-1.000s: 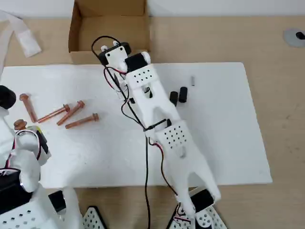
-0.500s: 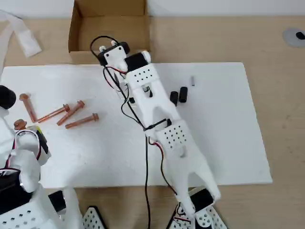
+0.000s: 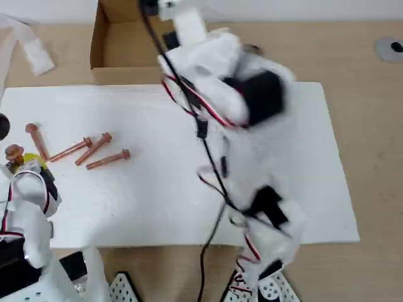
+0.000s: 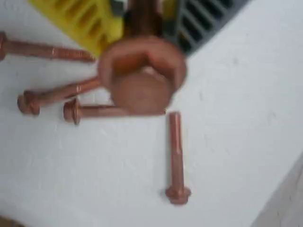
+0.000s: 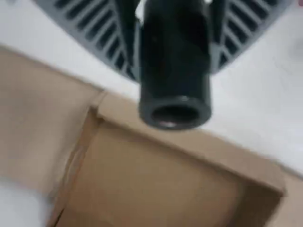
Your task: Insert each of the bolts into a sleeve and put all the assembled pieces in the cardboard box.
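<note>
My left gripper (image 3: 16,162) sits at the foam board's (image 3: 126,201) left edge, shut on a copper bolt (image 3: 12,152). In the left wrist view the held bolt (image 4: 142,78) points its head at the camera from between the yellow and grey fingers of the left gripper (image 4: 142,19). Several loose copper bolts (image 3: 93,148) lie on the foam just right of it. My right arm is raised high, its gripper (image 3: 165,7) by the cardboard box (image 3: 126,44). The right gripper (image 5: 175,28) is shut on a black sleeve (image 5: 175,61), which hangs over the box's near rim (image 5: 189,142).
The raised right arm (image 3: 245,94) covers the middle of the foam board. A white folded strip (image 3: 34,53) lies on the wooden table at the back left, and a grey disc (image 3: 387,47) at the back right.
The right arm has lifted off the foam and swung up toward the cardboard box with a black sleeve. The left gripper with its bolt has shifted slightly up and to the left.
</note>
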`<action>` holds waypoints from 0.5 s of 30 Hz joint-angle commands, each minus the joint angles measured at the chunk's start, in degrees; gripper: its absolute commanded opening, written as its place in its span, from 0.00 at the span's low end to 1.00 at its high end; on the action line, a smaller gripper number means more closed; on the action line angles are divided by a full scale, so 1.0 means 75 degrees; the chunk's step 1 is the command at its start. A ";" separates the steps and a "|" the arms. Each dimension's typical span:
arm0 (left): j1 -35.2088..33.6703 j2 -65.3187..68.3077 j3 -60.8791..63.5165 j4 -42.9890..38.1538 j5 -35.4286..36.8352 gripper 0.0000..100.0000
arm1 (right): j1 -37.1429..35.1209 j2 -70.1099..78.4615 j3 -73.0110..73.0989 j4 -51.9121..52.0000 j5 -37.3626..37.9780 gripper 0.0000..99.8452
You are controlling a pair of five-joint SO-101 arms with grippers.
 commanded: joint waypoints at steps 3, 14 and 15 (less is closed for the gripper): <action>0.0094 -0.0041 -0.0422 -0.0410 0.0023 0.01 | 0.0006 -0.2936 0.2608 0.0152 0.0070 0.01; 0.0457 0.0018 0.0070 -0.1360 0.0574 0.01 | -0.0006 -0.8434 0.9477 -0.0035 0.0023 0.01; 0.0680 0.0018 0.0223 -0.1547 0.0703 0.01 | -0.0006 -0.8821 0.9993 -0.0164 0.0023 0.01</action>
